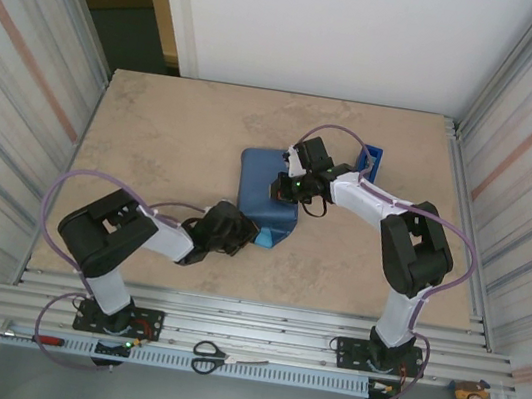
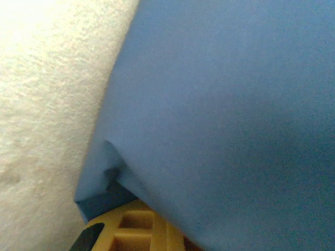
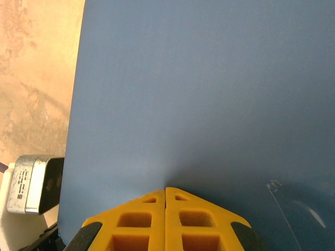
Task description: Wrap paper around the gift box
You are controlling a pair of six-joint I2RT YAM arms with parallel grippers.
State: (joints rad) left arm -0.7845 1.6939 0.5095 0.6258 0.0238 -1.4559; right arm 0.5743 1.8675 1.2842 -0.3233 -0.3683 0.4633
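Aluminium rails (image 1: 255, 332) cross the bottom of the overhead view. On them lie black-handled scissors (image 1: 211, 357), a red-handled screwdriver (image 1: 41, 338) at the lower left and a small orange object (image 1: 470, 396) at the lower right.

Just above the rails, my left tool (image 1: 246, 231) sits at the lower left corner of the paper (image 1: 258, 183). From my left wrist I see one yellow finger (image 2: 131, 227) at the bottom edge, with the slate-blue sheet (image 2: 225, 115) lying over it and a small creased corner tucked in just above. That tool is pressed together. I cannot tell whether any of the sheet is caught between its fingers.

The paper is in the middle of the tan worktop (image 1: 173, 144), folded into a low, rounded, blocky bundle with its darker face outward. A lighter blue flap shows at its lower right corner. Whatever the bundle encloses is fully covered.

My right tool (image 1: 278, 187) rests on the right side of the bundle's top. In the right wrist view its yellow fingers (image 3: 146, 209) are pressed together with no gap, their tips on the smooth blue sheet (image 3: 199, 94), pinching nothing.

Above and to the right of it, near the bundle but apart from it, a narrow blue tape dispenser (image 1: 370, 162) stands on the worktop.
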